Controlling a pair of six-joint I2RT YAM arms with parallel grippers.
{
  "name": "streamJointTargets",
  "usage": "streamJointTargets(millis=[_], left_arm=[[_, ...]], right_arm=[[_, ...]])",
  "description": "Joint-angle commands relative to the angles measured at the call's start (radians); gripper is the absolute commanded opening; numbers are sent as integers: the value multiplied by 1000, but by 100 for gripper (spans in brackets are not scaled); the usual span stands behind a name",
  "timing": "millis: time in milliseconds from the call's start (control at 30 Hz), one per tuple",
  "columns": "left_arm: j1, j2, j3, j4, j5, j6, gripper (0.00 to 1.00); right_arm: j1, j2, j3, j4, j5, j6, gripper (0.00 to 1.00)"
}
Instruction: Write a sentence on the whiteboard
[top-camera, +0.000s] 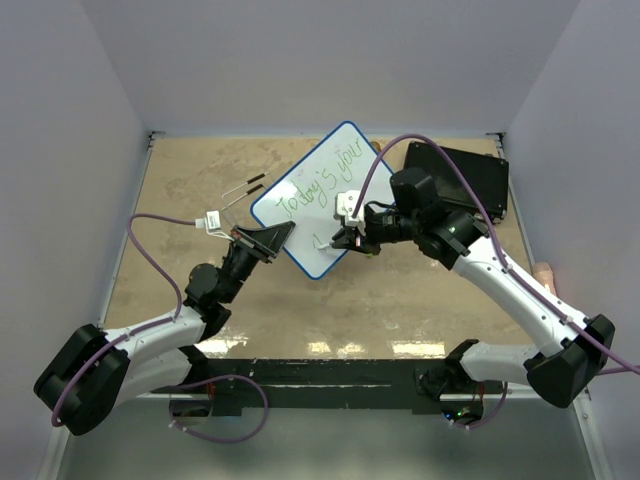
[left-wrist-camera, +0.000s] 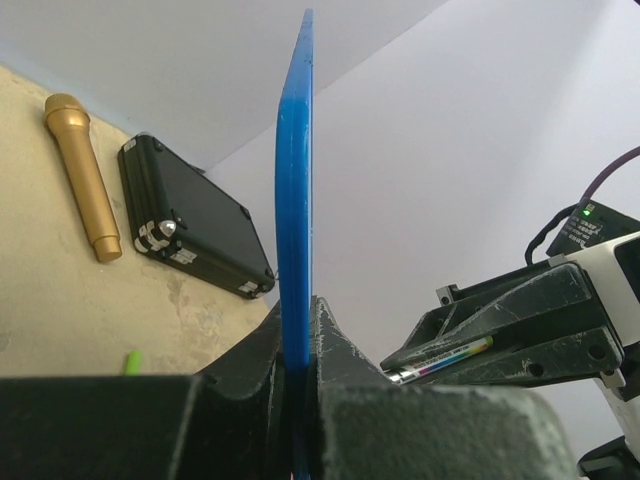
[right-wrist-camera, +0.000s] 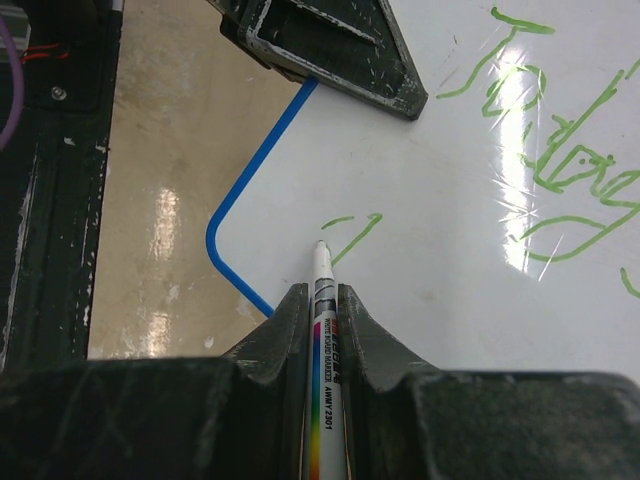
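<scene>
Whiteboard (top-camera: 318, 228) edge between left jaws

The whiteboard (top-camera: 325, 195) is held up above the table (top-camera: 200, 290). The left hand (top-camera: 278, 236) clamps the board's edge at 8 o'clock. The right hand (top-camera: 337, 240), gripping a marker (right-wrist-camera: 321, 275), is over the board's 6 o'clock corner. A case (top-camera: 465, 180) lies at the board's 3 o'clock.

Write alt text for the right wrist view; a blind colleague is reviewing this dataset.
The right gripper is shut on a white marker, its tip close to the whiteboard beside a short green stroke. Green handwriting fills the right side; the left gripper clamps the board's blue-rimmed edge at the top, tan table at left.
</scene>
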Motion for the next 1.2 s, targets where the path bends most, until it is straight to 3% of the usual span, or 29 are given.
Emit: streamJointTargets(millis=[0,400,1167], left_arm=[[-5,-24,58,226,1,-19,0],[-5,-33,55,218,-2,-15,0],[-5,-50,46,209,-1,-10,0]], right_arm=[[5,8,33,-1,-42,-17,0],[13,3,18,-118,-13,-95,0],[7,-24,35,-18,93,-22,0]])
